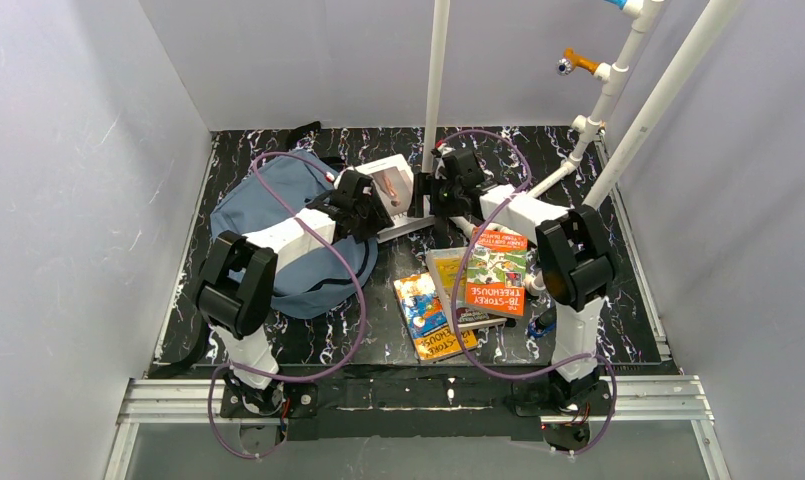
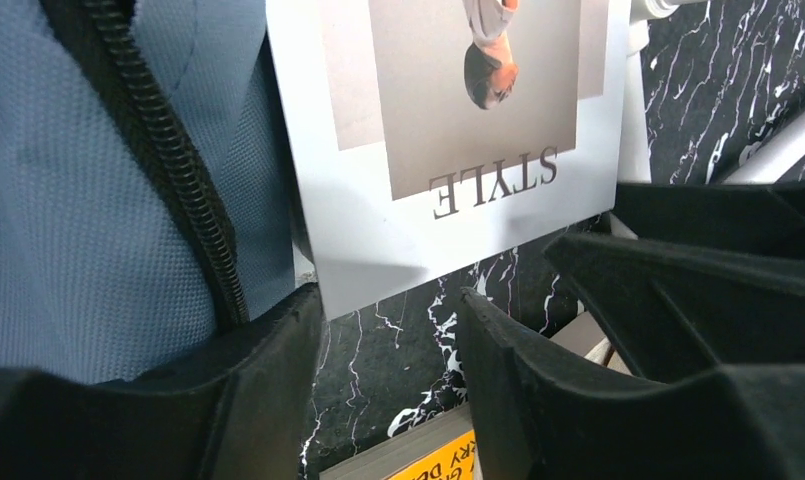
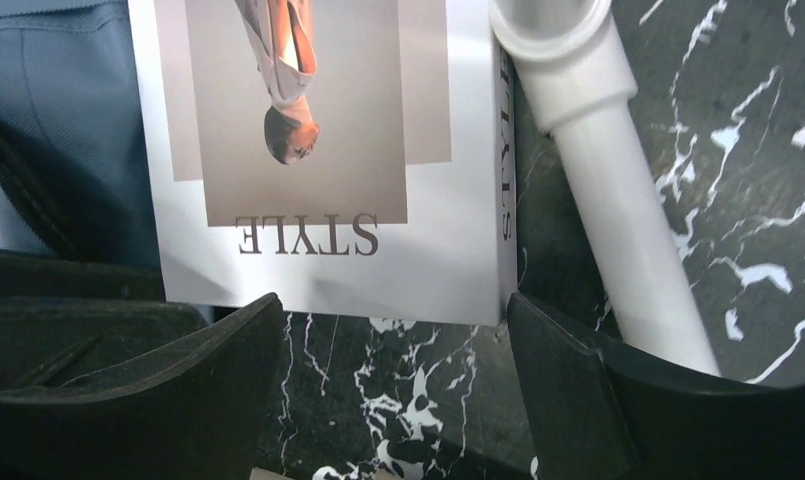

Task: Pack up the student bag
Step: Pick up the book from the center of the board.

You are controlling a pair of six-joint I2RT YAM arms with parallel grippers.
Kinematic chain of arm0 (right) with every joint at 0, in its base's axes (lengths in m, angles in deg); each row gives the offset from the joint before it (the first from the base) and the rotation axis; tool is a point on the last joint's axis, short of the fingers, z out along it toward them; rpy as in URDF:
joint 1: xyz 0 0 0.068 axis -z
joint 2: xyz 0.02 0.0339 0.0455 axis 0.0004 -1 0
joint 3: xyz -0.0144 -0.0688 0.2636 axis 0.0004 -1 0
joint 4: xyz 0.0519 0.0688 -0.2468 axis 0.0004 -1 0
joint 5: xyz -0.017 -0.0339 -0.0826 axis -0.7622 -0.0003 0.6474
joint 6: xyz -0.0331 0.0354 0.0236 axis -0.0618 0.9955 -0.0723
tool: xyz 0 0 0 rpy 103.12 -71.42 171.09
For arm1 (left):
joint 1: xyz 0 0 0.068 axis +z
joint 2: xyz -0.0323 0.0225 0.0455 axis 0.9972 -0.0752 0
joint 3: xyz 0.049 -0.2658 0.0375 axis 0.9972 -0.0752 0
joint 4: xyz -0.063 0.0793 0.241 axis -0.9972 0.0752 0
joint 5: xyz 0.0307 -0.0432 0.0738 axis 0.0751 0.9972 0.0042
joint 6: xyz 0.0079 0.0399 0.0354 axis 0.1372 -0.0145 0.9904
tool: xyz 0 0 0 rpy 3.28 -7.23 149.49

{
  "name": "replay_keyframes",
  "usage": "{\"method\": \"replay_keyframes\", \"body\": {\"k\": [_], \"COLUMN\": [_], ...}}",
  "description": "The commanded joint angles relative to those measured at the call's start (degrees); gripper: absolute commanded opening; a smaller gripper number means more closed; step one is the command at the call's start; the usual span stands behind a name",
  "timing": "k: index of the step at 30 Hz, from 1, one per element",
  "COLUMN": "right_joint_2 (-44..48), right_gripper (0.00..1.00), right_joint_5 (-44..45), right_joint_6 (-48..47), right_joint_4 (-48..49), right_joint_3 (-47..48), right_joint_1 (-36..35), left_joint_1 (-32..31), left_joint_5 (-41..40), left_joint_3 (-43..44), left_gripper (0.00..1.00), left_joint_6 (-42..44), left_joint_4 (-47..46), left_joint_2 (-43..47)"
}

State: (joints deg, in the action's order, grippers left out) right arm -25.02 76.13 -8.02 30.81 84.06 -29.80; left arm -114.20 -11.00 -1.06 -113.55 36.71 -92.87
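Slate-blue cloth of the student bag (image 1: 268, 205) shows only in part: from above, the left arm (image 1: 278, 250) and its purple cable lie across the middle of it, so the mouth of the bag cannot be made out. It lies slumped on the far left of the counter (image 1: 308, 335), soft and rumpled, with a black strap (image 1: 300, 131) poking out at its far edge. In the left wrist view the bag (image 2: 68, 210) fills the left side as a fine weave with a black zip (image 2: 168, 160) running down it; the lining is out of sight. The right wrist view catches just a strip of the bag (image 3: 58, 100).

A white book (image 1: 393, 183) marked STYLE lies just right of the bag, its left edge over the blue cloth; whether it rests on the bag or sits partly inside cannot be told. The far end of the book (image 2: 358, 240) is cut off in both wrist views (image 3: 428, 260).

The left jaws stand apart with bare counter between them, the book's near corner just beyond their tips. The right jaws are spread wide, gripping nothing, their tips at the book's near edge, and a white pipe (image 3: 618, 200) stands just right of it. Black parts of the right arm (image 2: 718, 270) block the right side of the left wrist view.

Nearer the front, an orange book (image 1: 500, 270) covers most of a second book (image 1: 448, 285), whose title is unreadable, and a yellow book (image 1: 430, 318) lies against that one
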Motion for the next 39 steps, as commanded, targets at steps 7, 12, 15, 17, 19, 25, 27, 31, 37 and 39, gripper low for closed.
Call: {"method": "replay_keyframes", "body": {"k": [7, 12, 15, 17, 19, 25, 27, 31, 37, 39], "right_joint_2": [-4.05, -4.12, -3.56, -3.53, -3.61, -1.88, -0.10, 5.12, 7.98, 7.81], "right_gripper": [0.85, 0.81, 0.80, 0.80, 0.80, 0.80, 0.81, 0.92, 0.98, 0.98], "right_joint_5": [-3.65, -4.73, -4.70, -5.08, -5.65, -5.90, -5.55, -5.72, -3.85, -5.07], "right_joint_6": [-4.25, -2.58, -1.84, -1.31, -1.00, -0.94, -0.68, 2.95, 18.39, 27.54], "right_joint_4": [3.41, 5.24, 6.57, 6.84, 6.89, 5.10, 2.85, 4.28, 7.76, 13.97], "right_joint_3": [3.57, 2.45, 1.22, 1.08, 1.13, 0.78, 0.59, -3.57, -7.25, -9.51], "right_joint_1": [0.29, 0.29, 0.29, 0.29, 0.29, 0.29, 0.27, 0.29, 0.29, 0.29], "left_joint_1": [1.53, 1.60, 1.93, 2.10, 2.10, 2.14, 2.12, 2.18, 2.31, 2.32], "left_joint_5": [3.03, 3.03, 2.36, 1.93, 1.87, 2.45, 2.44, 2.46, 3.07, 3.91], "left_joint_3": [-1.00, 0.06, -0.43, -0.98, -0.71, -2.92, -4.69, -5.82, -6.95, -7.12], "left_gripper": [0.35, 0.38, 0.39, 0.41, 0.41, 0.17, 0.06, 0.00, 0.00, 0.00], "left_joint_6": [0.36, -0.33, -1.40, -2.28, -1.62, 1.23, 1.11, 0.72, -0.87, -1.47], "left_joint_4": [-7.83, -7.58, -7.75, -8.45, -8.83, -13.91, -16.32, -16.65, -16.64, -16.56], "left_joint_2": [1.55, 0.60, -0.26, -0.66, -1.35, 1.09, 2.77, 4.96, 8.03, 8.86]}}
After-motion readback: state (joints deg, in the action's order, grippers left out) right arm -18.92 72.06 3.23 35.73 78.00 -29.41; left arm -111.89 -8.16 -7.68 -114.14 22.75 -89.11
